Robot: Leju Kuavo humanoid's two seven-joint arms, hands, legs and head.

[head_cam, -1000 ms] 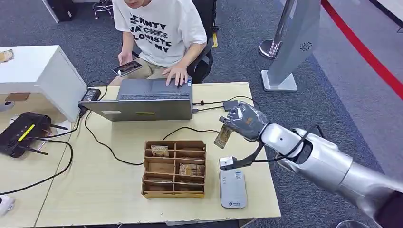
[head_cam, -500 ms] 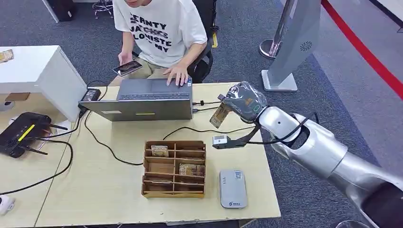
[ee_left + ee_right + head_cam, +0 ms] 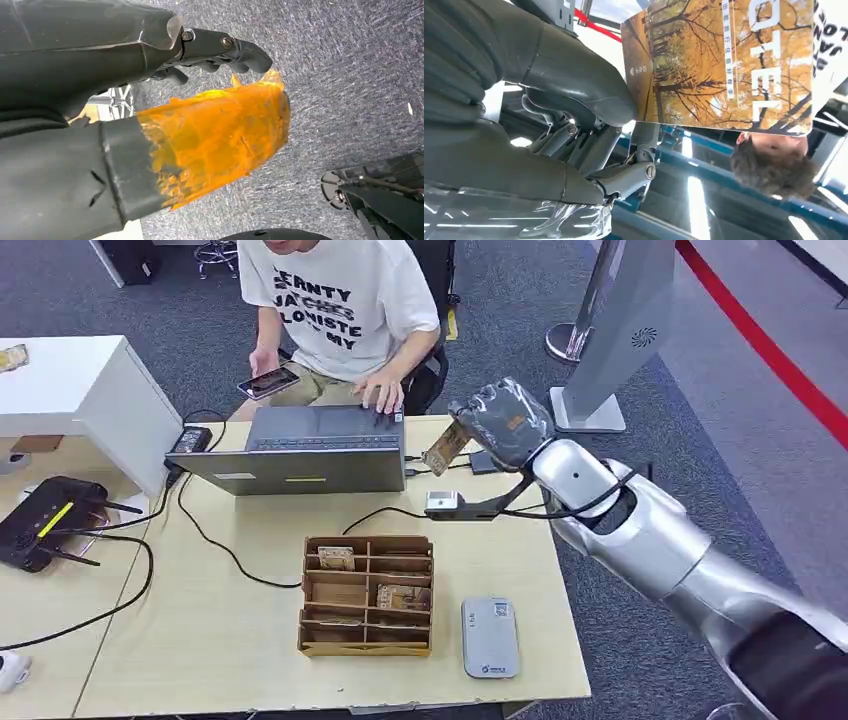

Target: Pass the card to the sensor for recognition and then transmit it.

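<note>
Right hand [image 3: 505, 423] holds the card [image 3: 446, 448] pinched at one end, the free end sticking out toward the person [image 3: 340, 300] seated behind the laptop [image 3: 300, 450]. The card hangs in the air above the far edge of the wooden table [image 3: 230, 640], near the laptop's right corner. My reading: it is offered out for the handover, the grip kept to one end so that the other is free for taking. The person's hands are busy, one on the laptop, one with a phone [image 3: 267, 383].

The grey card reader [image 3: 490, 637] lies flat at the near edge of the table, just beside the cardboard slot organizer [image 3: 367, 595] and well apart from the card. Two more cards sit in the organizer's compartments.

Head view gives the layout: reader, organizer, person, arm reach. It does not show the grip in detail.

Right wrist view fills that in: the thumb [image 3: 574, 80] presses one face of the card [image 3: 724, 65], darker fingers [image 3: 624, 177] behind it. The print is an autumn tree scene with large letters.

Left wrist view: left hand [image 3: 150, 100] above grey carpet, orange tape on the thumb, dark fingers extended with nothing in them. I judge this arm idle.
</note>
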